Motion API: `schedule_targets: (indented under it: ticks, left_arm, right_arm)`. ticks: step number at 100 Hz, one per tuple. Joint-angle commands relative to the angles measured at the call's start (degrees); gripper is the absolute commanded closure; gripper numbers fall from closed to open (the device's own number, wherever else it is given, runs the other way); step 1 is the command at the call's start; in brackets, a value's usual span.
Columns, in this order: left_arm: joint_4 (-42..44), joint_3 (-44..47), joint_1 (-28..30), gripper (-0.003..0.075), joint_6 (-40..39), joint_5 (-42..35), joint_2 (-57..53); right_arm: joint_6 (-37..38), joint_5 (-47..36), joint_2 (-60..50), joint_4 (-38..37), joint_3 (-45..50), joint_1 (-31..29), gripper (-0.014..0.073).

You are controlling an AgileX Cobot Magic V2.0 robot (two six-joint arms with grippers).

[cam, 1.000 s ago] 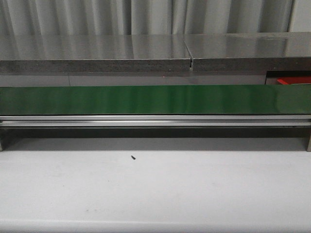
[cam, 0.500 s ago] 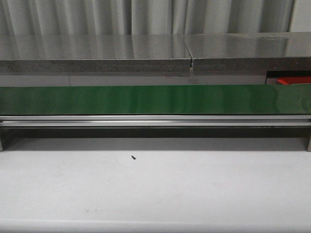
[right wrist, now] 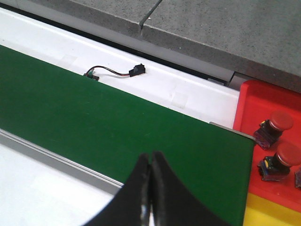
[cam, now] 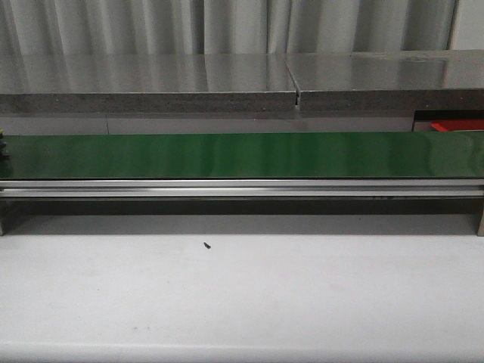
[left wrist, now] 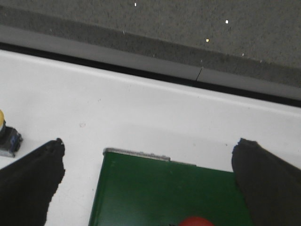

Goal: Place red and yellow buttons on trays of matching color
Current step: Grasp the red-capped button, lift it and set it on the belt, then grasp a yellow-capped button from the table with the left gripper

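Observation:
In the left wrist view, my left gripper (left wrist: 149,146) is open over the end of the green conveyor belt (left wrist: 160,193). A red button (left wrist: 195,221) peeks in on the belt between the fingers. A yellow button (left wrist: 4,134) stands on the white table beside the belt, outside the fingers. My right gripper (right wrist: 150,157) is shut on nothing above the belt's other end. Beside that end lies the red tray (right wrist: 249,101), holding two red buttons (right wrist: 277,123) (right wrist: 287,157). The yellow tray (right wrist: 273,212) adjoins it. Neither gripper shows in the front view.
The green belt (cam: 242,155) spans the front view, with a metal rail (cam: 242,187) along its near side and a grey shelf (cam: 151,83) behind. A small dark object (cam: 4,145) sits at the belt's far left. A loose cable with a connector (right wrist: 117,71) lies behind the belt.
A small dark object has appeared at the far left edge of the belt in the front view. My left gripper has risen and opened wider.

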Motion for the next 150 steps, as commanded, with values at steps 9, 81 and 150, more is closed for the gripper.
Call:
schedule_targets:
  ticks: [9, 81, 150]
  left_arm:
    - [-0.54, -6.01, 4.43, 0.0029, -2.11, 0.30, 0.74]
    - [2.29, -27.65, 12.56, 0.0029, -6.13, 4.07, 27.70]
    - [9.74, -37.32, 12.65, 0.0030, -12.17, 0.09, 37.61]
  right_arm:
    - [-0.38, -2.05, -0.99, 1.50, -1.54, 0.12, 0.0692]
    - [-0.38, -2.05, -0.99, 1.50, -1.54, 0.12, 0.0692]
    - [-0.38, -2.05, -0.99, 1.50, -1.54, 0.12, 0.0692]
